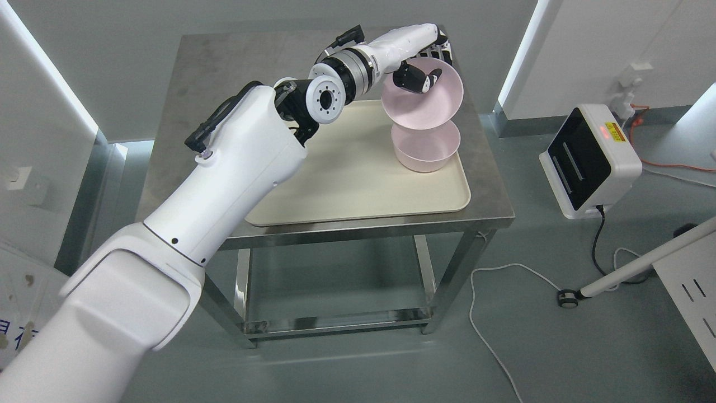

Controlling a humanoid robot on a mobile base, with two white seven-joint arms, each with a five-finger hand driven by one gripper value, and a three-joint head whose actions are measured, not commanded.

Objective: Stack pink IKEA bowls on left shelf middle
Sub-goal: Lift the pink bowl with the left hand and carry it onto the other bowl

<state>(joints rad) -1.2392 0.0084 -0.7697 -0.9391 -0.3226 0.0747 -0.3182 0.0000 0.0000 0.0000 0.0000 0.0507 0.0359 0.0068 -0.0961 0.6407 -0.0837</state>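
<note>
1. Pink plastic, thin-walled and smooth: the held bowl [425, 106] is pinched at its rim by the left hand [422, 70], thumb inside and the other fingers behind the wall. It is tilted steeply, mouth toward the camera.
2. The held bowl hangs just above the second bowl [426, 146], which sits upright at the tray's [347, 190] far right corner. Whether the two touch I cannot tell.
3. Risk: a rim pinch on a slick wall may slip, I judge, and the bowl could swing or drop.
4. Risk: lowered at this tilt, its edge could catch the second bowl's rim and shove that bowl off the tray's right edge, which is close, or sit crooked rather than nest. It likely needs levelling first.
5. Risk: the forearm reaches over the tray from the left; a low elbow could drag across it.
6. Risk: the tray lies near the counter's [492, 207] front and right edges, so a knocked bowl has little room before the floor.
7. Count: two pink bowls, one tray, one counter, one arm in view. The right hand is not in view.
</note>
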